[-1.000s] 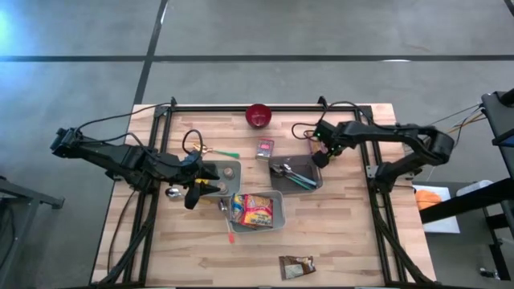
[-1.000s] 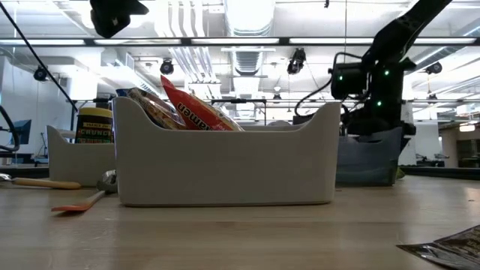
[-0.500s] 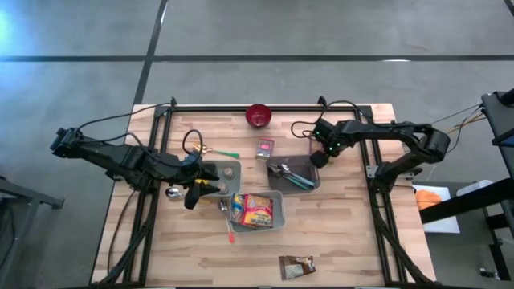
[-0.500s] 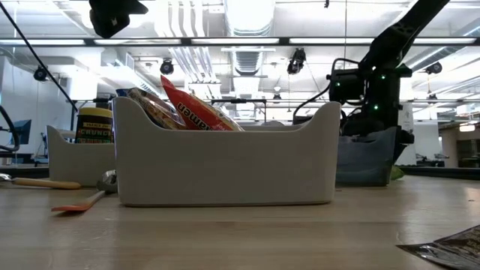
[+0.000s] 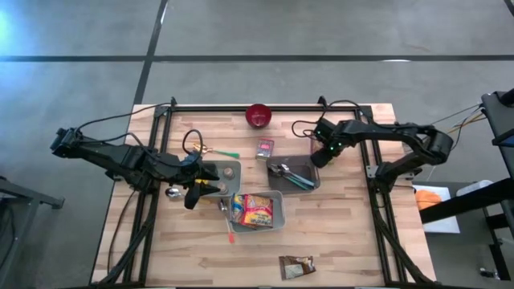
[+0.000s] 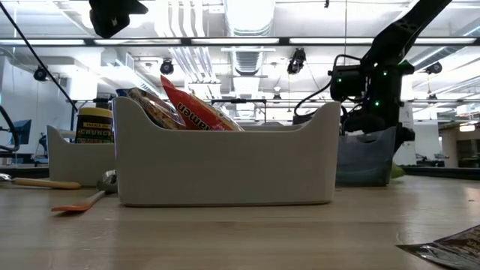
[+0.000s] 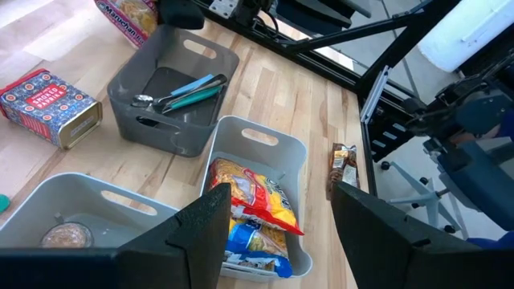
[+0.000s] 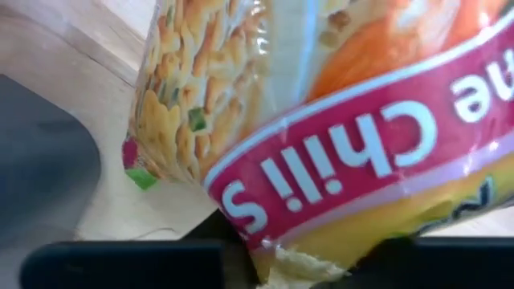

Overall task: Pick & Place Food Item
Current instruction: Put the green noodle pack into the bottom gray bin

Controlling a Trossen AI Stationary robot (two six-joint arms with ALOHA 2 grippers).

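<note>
The right gripper (image 5: 319, 158) points down, its fingers pinching a noodle packet (image 8: 321, 120) beside the dark grey bin (image 5: 294, 177). The left gripper (image 7: 277, 217) hovers with fingers spread above the white bin (image 7: 293, 152) next to the one of snacks.

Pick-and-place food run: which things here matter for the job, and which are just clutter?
Job: noodle packet, right gripper on it, white bin of food packets (likely target).
Clutter: red bowl, red tin, grey utensil bin. Left gripper waits, open.
</note>
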